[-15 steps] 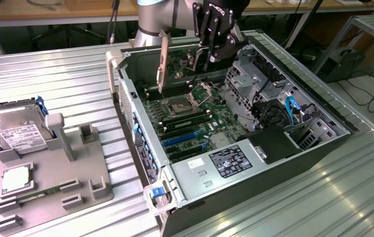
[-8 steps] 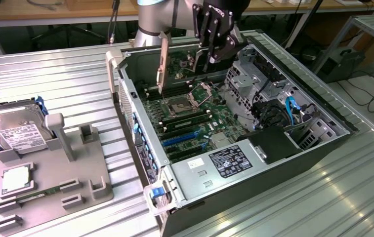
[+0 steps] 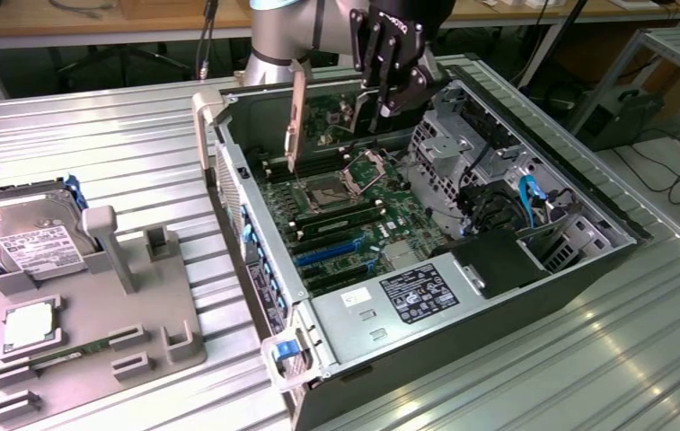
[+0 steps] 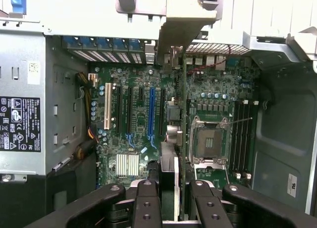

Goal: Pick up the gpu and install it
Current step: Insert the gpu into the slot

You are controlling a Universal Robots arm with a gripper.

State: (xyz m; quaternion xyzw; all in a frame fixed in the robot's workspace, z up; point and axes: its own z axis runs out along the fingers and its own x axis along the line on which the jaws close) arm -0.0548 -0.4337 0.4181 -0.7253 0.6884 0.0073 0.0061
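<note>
End effector was clamped on the gpu, carrying it edge-down and upright above the open computer case, well over the motherboard; card hung vertical probably so its connector edge faced the slots; the wrist view showed its thin edge running between the fingers, just beside the blue slot; not seated yet.
</note>
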